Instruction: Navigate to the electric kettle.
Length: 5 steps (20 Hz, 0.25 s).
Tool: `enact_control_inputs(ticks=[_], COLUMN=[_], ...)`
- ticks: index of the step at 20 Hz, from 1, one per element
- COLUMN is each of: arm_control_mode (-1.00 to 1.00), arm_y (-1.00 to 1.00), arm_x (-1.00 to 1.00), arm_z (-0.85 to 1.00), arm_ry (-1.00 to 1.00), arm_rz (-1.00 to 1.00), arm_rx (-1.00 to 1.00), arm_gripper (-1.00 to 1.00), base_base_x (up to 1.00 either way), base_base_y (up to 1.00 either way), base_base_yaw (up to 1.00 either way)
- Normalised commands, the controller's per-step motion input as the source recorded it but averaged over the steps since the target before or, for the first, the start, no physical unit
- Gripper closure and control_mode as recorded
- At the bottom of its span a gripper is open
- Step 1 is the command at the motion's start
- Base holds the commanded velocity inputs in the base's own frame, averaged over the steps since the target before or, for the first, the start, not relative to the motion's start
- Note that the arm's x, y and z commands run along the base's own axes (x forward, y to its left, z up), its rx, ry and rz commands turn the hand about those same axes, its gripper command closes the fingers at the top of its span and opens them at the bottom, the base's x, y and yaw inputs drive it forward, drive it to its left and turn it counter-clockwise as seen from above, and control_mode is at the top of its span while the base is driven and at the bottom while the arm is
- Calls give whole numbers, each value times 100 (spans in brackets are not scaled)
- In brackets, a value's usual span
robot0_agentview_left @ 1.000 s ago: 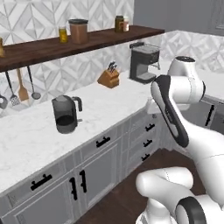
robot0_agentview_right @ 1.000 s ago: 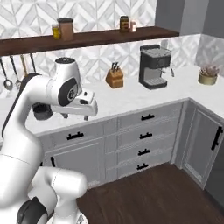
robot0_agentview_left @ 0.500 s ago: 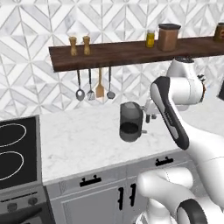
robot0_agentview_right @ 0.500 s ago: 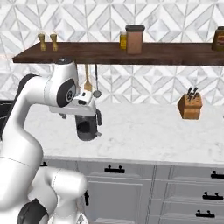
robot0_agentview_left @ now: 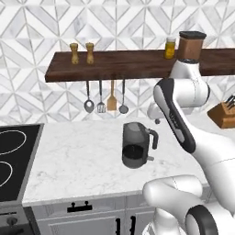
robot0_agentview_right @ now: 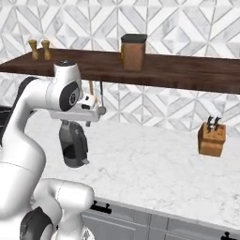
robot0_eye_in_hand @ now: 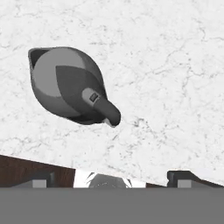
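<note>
1. The white marble-patterned counter (robot0_agentview_left: 82, 160) lies nearest, above grey cabinet fronts (robot0_agentview_left: 87, 215).
2. The two-finger gripper (robot0_eye_in_hand: 113, 181) hangs over the counter with its dark tips apart, released and grasping nothing.
3. The small dark grey cylindrical electric kettle (robot0_agentview_left: 135, 146) stands upright at mid-counter, its black loop handle to the right; from above it sits left of the gripper (robot0_eye_in_hand: 70, 85).
4. Farther back, hanging steel utensils (robot0_agentview_left: 104, 98) and a dark wooden shelf (robot0_agentview_left: 114, 64) bear a brown canister with black lid (robot0_agentview_left: 190, 45).
5. A second ago the kettle stood far left in an oblique scene; the base has since driven round to face it, so navigation appears almost complete.
</note>
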Motion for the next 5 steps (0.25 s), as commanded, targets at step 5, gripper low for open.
enact_control_inputs(ticks=[5], arm_control_mode=[-100], arm_y=[18], arm_x=[30], arm_z=[-16], arm_ry=[-2], arm_rz=[2], arm_rx=[0], arm_gripper=[-100], base_base_x=[24], base_base_y=[0], base_base_yaw=[2])
